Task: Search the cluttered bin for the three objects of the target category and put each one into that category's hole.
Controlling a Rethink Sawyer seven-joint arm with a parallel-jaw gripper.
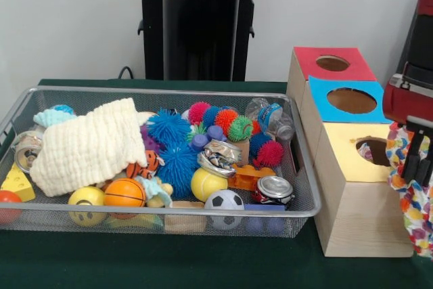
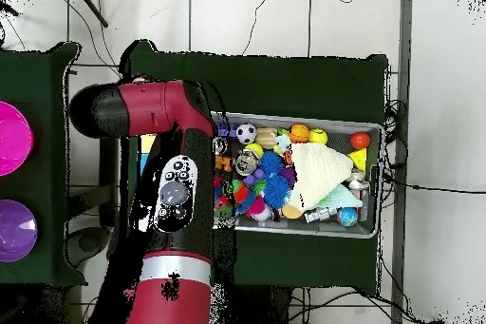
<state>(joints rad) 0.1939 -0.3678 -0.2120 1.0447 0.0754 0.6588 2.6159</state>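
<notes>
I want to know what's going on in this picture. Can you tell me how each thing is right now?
gripper: holding a colourful spotted cloth, hanging by the yellow hole
red hole: open, nothing showing inside
blue hole: open, nothing showing inside
wire bin: full of toys
cream cloth: draped over toys
silver can: crushed, lying on its side
soccer ball: resting at the front wall

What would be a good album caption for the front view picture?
Robot gripper holding a colourful cloth by the yellow hole, beside a wire bin of toys.
</notes>
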